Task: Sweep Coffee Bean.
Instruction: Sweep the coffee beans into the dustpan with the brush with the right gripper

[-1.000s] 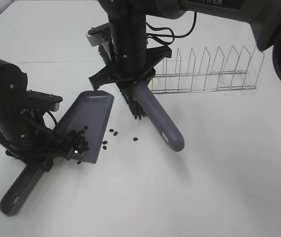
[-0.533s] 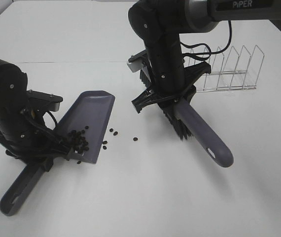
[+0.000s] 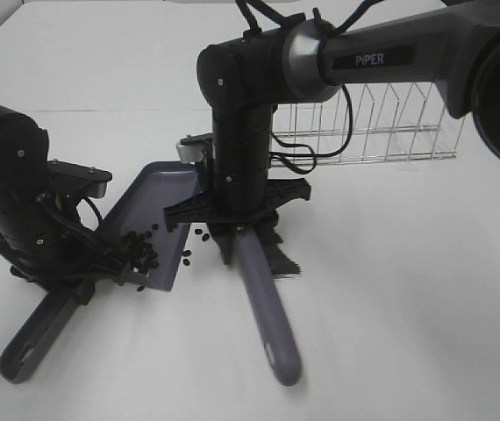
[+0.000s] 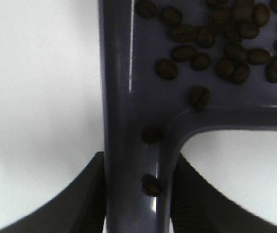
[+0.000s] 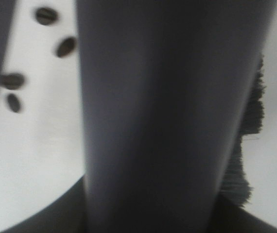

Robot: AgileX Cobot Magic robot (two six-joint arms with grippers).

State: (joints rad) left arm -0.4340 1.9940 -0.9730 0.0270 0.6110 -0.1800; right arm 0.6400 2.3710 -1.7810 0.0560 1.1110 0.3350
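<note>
Holding brush: "PIPER"-lettered right arm

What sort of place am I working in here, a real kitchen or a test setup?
Most likely a staged test bench, not a kitchen: a plain white table, an empty wire rack, and a dustpan of coffee beans beside a brush. No counters or appliances show.

White table — bearing a dustpan, loose coffee beans and a wire rack.
</note>
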